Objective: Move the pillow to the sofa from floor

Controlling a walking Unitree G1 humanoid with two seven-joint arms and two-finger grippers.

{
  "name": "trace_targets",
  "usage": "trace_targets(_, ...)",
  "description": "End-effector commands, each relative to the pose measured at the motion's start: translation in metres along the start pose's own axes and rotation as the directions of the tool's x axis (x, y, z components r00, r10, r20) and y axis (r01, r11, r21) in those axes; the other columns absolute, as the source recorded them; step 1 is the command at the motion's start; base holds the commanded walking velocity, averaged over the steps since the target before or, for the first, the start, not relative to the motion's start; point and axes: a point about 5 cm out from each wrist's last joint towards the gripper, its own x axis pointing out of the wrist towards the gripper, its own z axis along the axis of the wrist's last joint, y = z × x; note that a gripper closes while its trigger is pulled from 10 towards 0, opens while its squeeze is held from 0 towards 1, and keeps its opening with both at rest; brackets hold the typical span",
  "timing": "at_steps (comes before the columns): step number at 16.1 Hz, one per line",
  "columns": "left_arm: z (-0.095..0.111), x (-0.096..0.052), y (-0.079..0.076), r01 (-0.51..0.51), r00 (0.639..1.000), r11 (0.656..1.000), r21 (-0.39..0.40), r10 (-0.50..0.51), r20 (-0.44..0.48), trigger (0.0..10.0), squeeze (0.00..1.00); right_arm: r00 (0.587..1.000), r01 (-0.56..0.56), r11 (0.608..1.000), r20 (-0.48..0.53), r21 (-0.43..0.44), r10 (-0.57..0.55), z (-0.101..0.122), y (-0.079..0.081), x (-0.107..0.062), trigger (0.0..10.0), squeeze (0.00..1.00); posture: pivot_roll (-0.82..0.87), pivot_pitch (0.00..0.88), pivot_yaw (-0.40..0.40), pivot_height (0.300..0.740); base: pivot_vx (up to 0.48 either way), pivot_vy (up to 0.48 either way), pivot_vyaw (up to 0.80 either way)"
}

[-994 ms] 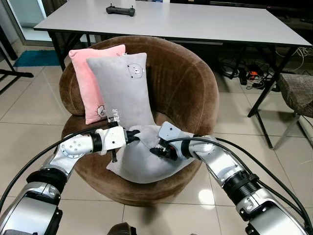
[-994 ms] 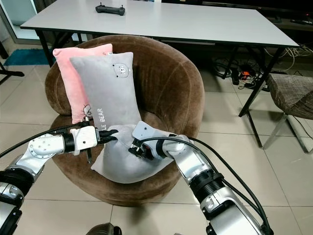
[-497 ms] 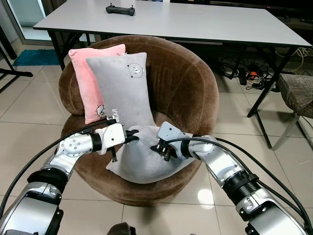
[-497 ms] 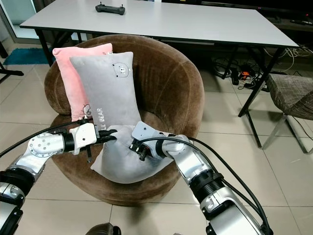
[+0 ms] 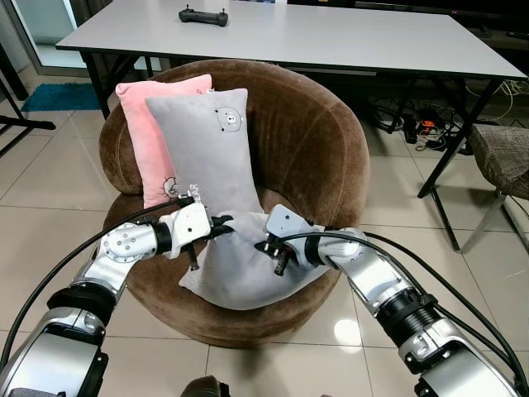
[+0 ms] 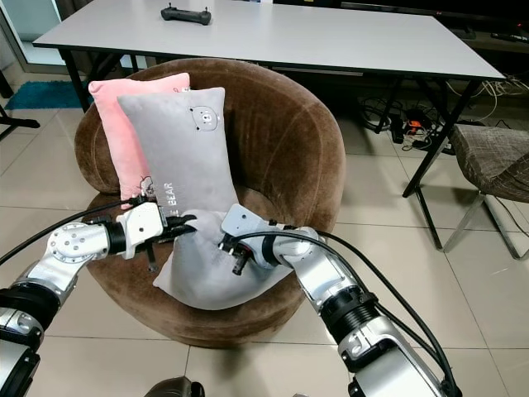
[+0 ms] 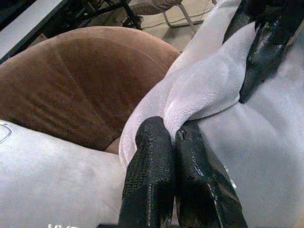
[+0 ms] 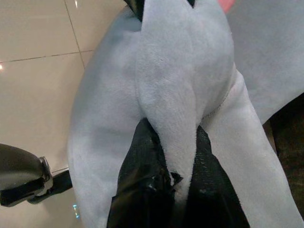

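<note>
Both grippers pinch a grey pillow (image 5: 240, 269) lying flat on the seat of the round brown sofa (image 5: 314, 149).

At the sofa's left back edge a pink pillow (image 5: 153, 124) stands upright, with a second grey pillow (image 5: 211, 145) leaning just in front of it. The left gripper (image 5: 221, 227) is clenched on a fold at the flat pillow's back edge; the right gripper (image 5: 273, 252) is clamped on a ridge of fabric near its middle. The pillow's front corner lies short of the seat's front edge. Bare tile floor (image 5: 50, 190) lies open to the left and right. Behind stands a white table (image 5: 347, 37) carrying a black controller (image 5: 203, 16). The right wrist view shows plush squeezed between its fingers (image 8: 142, 190); the left wrist view shows its fingers (image 7: 152, 180) shut on the fold.
</note>
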Motion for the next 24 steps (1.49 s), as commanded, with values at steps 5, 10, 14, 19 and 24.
trace_targets(5, 0.009, -0.013, 0.009, -0.037, 0.994, 0.997, -0.074, 0.044, 0.099, 10.0, 1.00, 1.000, 0.004, 0.999, -0.030, 0.040, -0.003, -0.011, 0.007, 0.001, 0.0, 0.00, 0.07, 0.000, -0.001, 0.740, 0.000, 0.000, 0.00)
trace_targets(10, 0.043, -0.030, 0.025, -0.094, 0.955, 0.980, -0.173, 0.138, 0.261, 10.0, 1.00, 1.000, 0.019, 0.997, -0.024, 0.074, -0.017, -0.015, 0.010, 0.001, 0.0, 0.00, 0.09, 0.000, -0.022, 0.740, 0.000, 0.000, 0.00)
trace_targets(14, 0.069, -0.070, 0.041, -0.352, 0.857, 0.887, -0.298, 0.433, 0.279, 10.0, 1.00, 0.992, 0.126, 0.982, 0.004, 0.138, -0.127, -0.012, -0.002, -0.007, 0.0, 0.00, 0.12, 0.000, -0.032, 0.740, 0.000, 0.000, 0.00)
trace_targets(19, 0.048, -0.086, 0.013, -0.645, 0.699, 0.631, -0.430, 0.715, 0.000, 10.0, 0.00, 0.751, 0.428, 0.765, 0.281, 0.480, -0.597, 0.025, -0.053, -0.063, 0.0, 0.00, 0.13, 0.000, -0.035, 0.740, 0.000, 0.000, 0.00)
trace_targets(24, 0.056, -0.033, -0.032, -0.671, 0.720, 0.658, -0.343, 0.688, -0.090, 10.0, 0.00, 0.658, 0.463, 0.605, 0.206, 0.648, -0.724, 0.021, -0.034, -0.082, 10.0, 0.00, 0.11, 0.000, -0.047, 0.740, 0.000, 0.000, 0.00)
